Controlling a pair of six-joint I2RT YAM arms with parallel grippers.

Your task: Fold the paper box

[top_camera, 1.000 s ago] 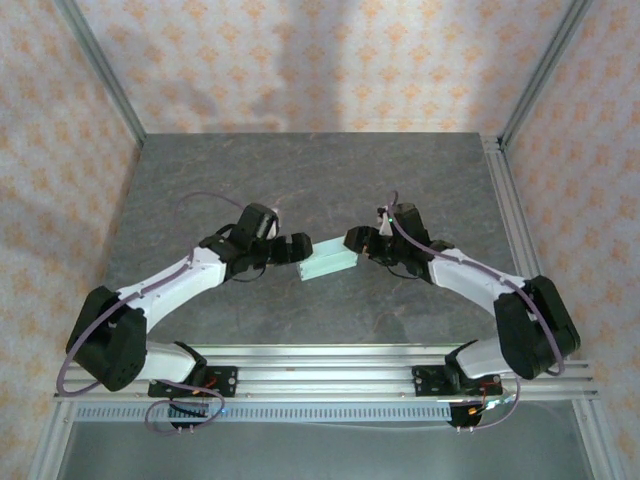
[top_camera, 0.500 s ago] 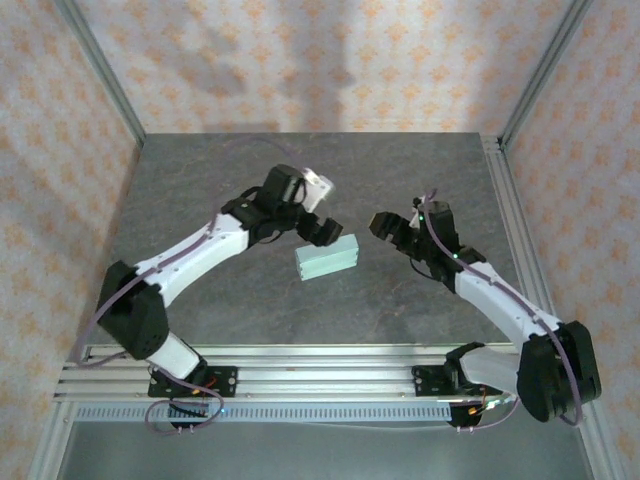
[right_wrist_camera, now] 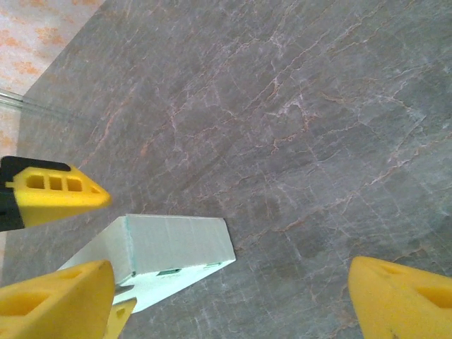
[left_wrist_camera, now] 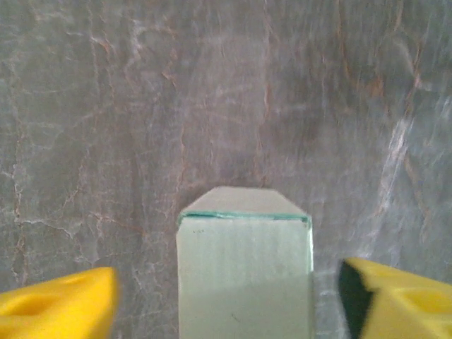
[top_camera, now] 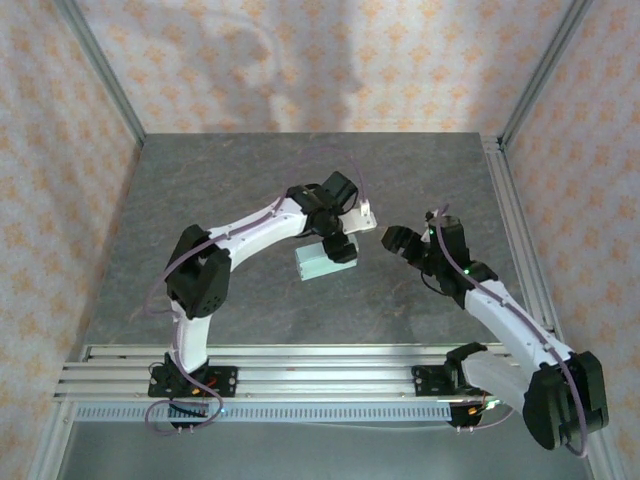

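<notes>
The paper box (top_camera: 313,264) is a small closed pale mint-blue rectangular box lying flat on the dark stone table (top_camera: 250,190). My left gripper (top_camera: 341,249) hovers over its right end, open. In the left wrist view the box (left_wrist_camera: 244,275) lies between the spread yellow fingers (left_wrist_camera: 63,307) without touching either, a tapered flap at its far end. My right gripper (top_camera: 397,240) stands open a short way right of the box, holding nothing. In the right wrist view the box (right_wrist_camera: 176,244) sits at lower left, beside a left-gripper finger (right_wrist_camera: 53,194).
Aluminium rails (top_camera: 330,365) carrying the arm bases run along the near edge. A metal frame post (top_camera: 505,190) lines the table's right side, and patterned walls enclose the back and sides. Bare stone surrounds the box.
The left arm has swung in from the box's left end, round its back, to hover over its right end. The right gripper let go and drew back to the right. The box stays put.
</notes>
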